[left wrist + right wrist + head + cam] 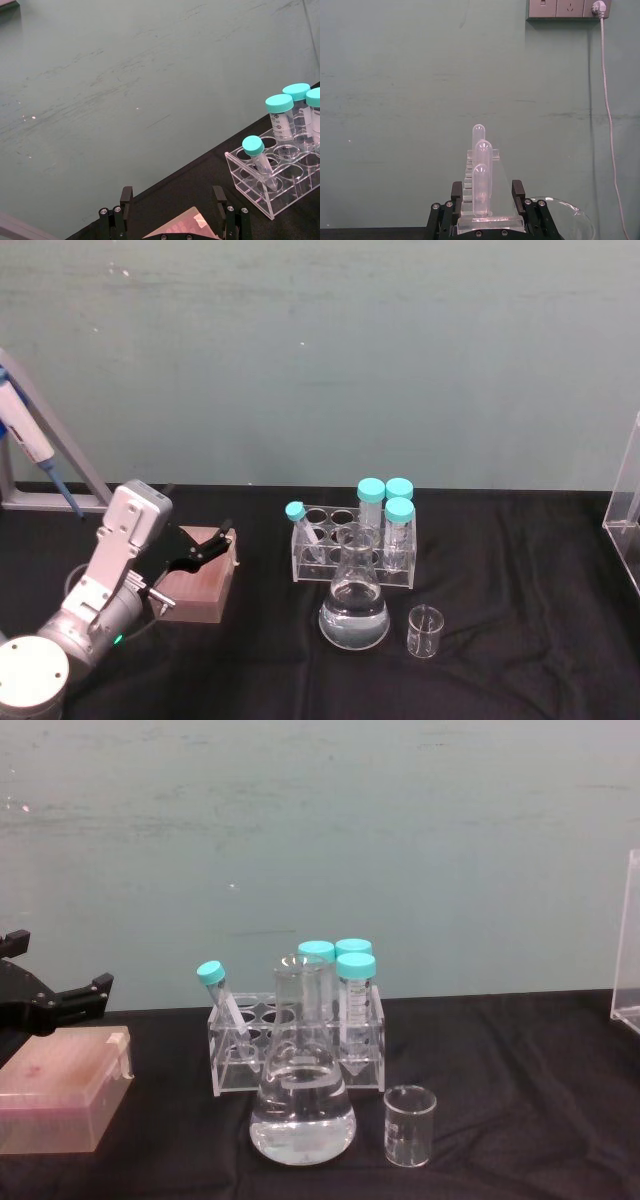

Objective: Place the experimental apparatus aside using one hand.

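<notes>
Black cloth covers the table (520, 570); we take the rack (305, 565) as our reference.

Left of the rack, the left gripper (222, 542) hangs over a pink box (195, 590), its fingers (126, 196) spread wide and grasping nothing. We judge this arm idle, since the box is not glassware.

The rack holds capped tubes (385, 495): three are upright at its right end and one leans left at its left end.

Directly in front of the rack, close to it, stands the flask (354, 615), part-filled with clear liquid. It is upright, with its long axis vertical and its neck up, as it must be kept to avoid a spill.

In front of the rack's right end the beaker (424, 630) stands mouth up, apparently empty, and clear of the rack.

Well right of the rack, the acrylic stand (625, 505) is upright, its long axis vertical. The right wrist view meets it end-on. Its pipettes (481, 150) rise bulbs up, one behind another, and the right gripper (487, 190) has its fingers (518, 190) either side of the stand's top. We see no gap there, so we judge them clamped on the stand, high up near its top. On that reading the stand is the piece in hand, and the flask and beaker wait untouched.
</notes>
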You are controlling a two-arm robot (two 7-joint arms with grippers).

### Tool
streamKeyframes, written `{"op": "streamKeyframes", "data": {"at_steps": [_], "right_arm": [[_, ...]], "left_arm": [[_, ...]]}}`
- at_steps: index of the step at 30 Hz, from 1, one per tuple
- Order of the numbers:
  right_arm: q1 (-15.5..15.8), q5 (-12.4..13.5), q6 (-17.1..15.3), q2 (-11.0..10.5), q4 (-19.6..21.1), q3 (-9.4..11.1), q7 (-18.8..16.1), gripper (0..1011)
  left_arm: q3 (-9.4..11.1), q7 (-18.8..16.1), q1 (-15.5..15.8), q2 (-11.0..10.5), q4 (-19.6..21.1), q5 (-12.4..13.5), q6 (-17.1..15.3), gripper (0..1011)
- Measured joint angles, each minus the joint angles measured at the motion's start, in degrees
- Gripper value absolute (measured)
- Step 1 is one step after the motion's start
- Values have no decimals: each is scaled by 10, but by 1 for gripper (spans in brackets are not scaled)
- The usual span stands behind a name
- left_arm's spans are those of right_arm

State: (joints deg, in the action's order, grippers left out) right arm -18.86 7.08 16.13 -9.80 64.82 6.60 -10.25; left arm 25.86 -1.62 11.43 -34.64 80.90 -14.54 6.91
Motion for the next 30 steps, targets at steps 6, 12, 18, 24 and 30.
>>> {"op": "streamKeyframes", "data": {"at_steps": [6,12,18,24,30], "right_arm": [[4,0,-7,0,5,1,1,613],[7,1,-15,-1,12,2,1,613],[7,1,-16,-2,12,2,1,613],[8,2,-16,-1,12,2,1,613],[7,2,-15,-1,12,2,1,613]], "left_arm": [[0,0,0,0,0,0,0,1000],[0,0,0,0,0,0,0,1000],[0,0,0,0,0,0,0,1000],[0,0,0,0,0,0,0,1000],[0,0,0,0,0,0,0,1000]]}}
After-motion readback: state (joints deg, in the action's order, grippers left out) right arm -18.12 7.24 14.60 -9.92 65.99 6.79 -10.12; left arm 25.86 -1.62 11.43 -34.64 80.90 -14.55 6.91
